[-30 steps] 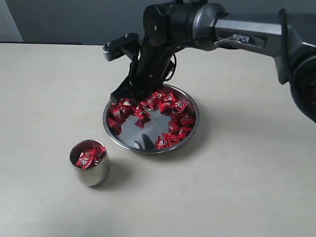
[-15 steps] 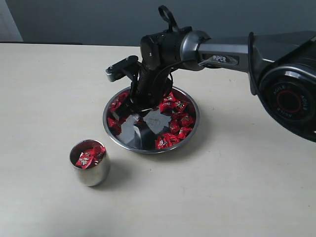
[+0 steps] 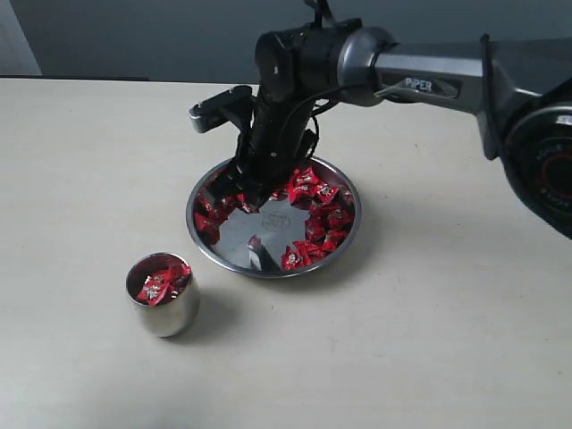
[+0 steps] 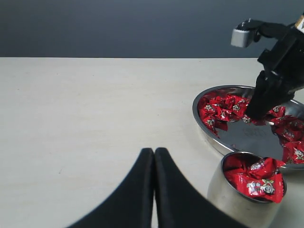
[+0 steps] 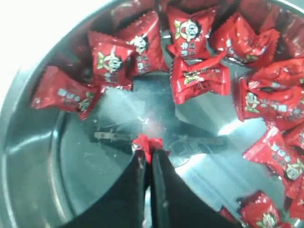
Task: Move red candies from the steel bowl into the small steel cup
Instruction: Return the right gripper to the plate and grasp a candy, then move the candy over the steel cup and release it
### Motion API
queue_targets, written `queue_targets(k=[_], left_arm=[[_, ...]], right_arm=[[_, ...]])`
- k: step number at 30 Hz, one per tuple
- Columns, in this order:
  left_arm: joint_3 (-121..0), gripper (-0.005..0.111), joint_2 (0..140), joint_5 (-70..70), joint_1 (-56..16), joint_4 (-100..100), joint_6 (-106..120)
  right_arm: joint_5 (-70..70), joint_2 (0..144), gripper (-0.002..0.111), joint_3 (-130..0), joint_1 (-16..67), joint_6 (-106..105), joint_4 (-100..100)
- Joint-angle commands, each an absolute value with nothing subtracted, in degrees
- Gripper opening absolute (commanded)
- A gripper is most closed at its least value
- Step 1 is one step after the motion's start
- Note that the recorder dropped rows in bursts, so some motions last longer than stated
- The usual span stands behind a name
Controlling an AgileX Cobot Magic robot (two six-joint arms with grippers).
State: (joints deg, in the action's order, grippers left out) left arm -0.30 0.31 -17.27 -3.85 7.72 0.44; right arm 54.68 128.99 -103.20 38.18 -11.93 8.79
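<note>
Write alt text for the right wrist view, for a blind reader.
The right gripper, jaws shut, pinches the wrapper edge of one red candy over the shiny bottom of the steel bowl. Other red candies lie loosely around that bare patch.

Red candies (image 3: 323, 219): glossy bright red foil, each printed with small pale cartoon face, white lettering, touches of yellow-green.
Steel bowl (image 3: 234, 243): mirror silver, bare centre reflecting grey and dark shapes, red glints beside candies.
Small steel cup (image 3: 170, 315), near left: polished silver, red wrappers with silver-white marks showing at top.
Table (image 3: 429, 340): plain matte cream-beige.
Right gripper (image 5: 148, 153): matte black, scrap of red foil at tips.
Left gripper (image 4: 154, 152): matte black.
Arm (image 3: 429, 71): black wrist, silver-grey link, white lettering.
Far wall (image 3: 134, 36): dark blue-grey.
</note>
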Motion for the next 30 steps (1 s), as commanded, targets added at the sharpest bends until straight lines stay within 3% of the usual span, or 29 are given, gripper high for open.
queue_targets(k=[1,15,30], left_arm=[[0.0,0.0,0.0,-16.6,-3.6,7.7,0.4],[0.0,0.0,0.0,-16.6,-3.6,7.7,0.4],[0.0,0.0,0.0,-16.6,-3.6,7.7,0.4]], right_arm=[[56.6,124.2,-0.001,-103.1,39.6,-12.2,10.2],[59.8,120.9,-0.001,-103.1,47.4,-23.8,22.3],[64.2,122.1,-0.001,-103.1,48.1,-25.1,25.3]])
